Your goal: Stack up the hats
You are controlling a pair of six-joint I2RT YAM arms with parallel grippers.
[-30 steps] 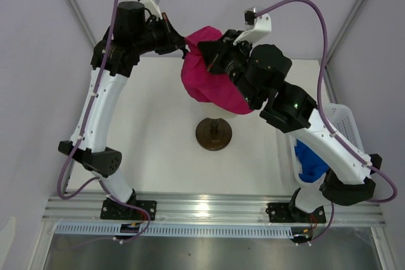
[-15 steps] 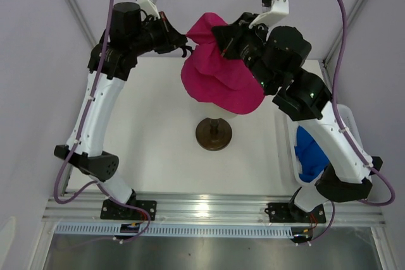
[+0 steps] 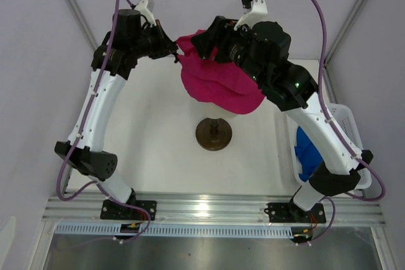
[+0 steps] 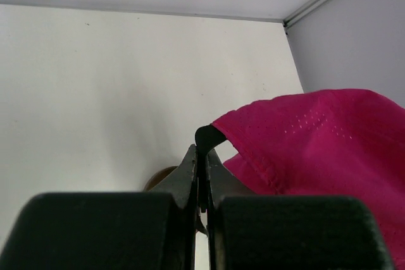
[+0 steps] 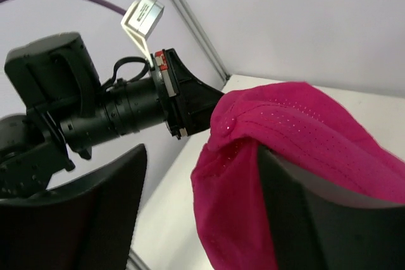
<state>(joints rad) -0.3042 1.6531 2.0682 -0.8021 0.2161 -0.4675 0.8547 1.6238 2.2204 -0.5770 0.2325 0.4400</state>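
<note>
The magenta-pink hat [image 3: 218, 86] was held up in the air toward the back of the table [image 3: 158, 124], pretty much right above the dark round stand [image 3: 213, 134]. It was seen as a soft, crumpled bundle more than a proper cap shape: floppy fabric folded over itself, rows of tiny punched holes across the panels, and a stitched seam along the edge in the left wrist view. A brim couldn't really be picked out in any of the shots. One edge of it was pinched by the left gripper [image 4: 204, 150], whose fingers were pressed tight together on just a small fold of the cloth, with the rest hanging off to the side. The right gripper [image 5: 201, 156] was parked just beside it with its fingers spread wide apart, so nothing was clamped there; the fabric was draped over one finger and sagged down into the gap. A pale sliver [image 3: 229, 114] could be made out just under the hat's lower edge, but whether it was touched by the hat couldn't be told. A royal blue hat [image 3: 309, 150] was bunched up in the white basket [image 3: 347, 118] at the right side of the table, well apart from the pink one and mostly hidden by the right arm.
</note>
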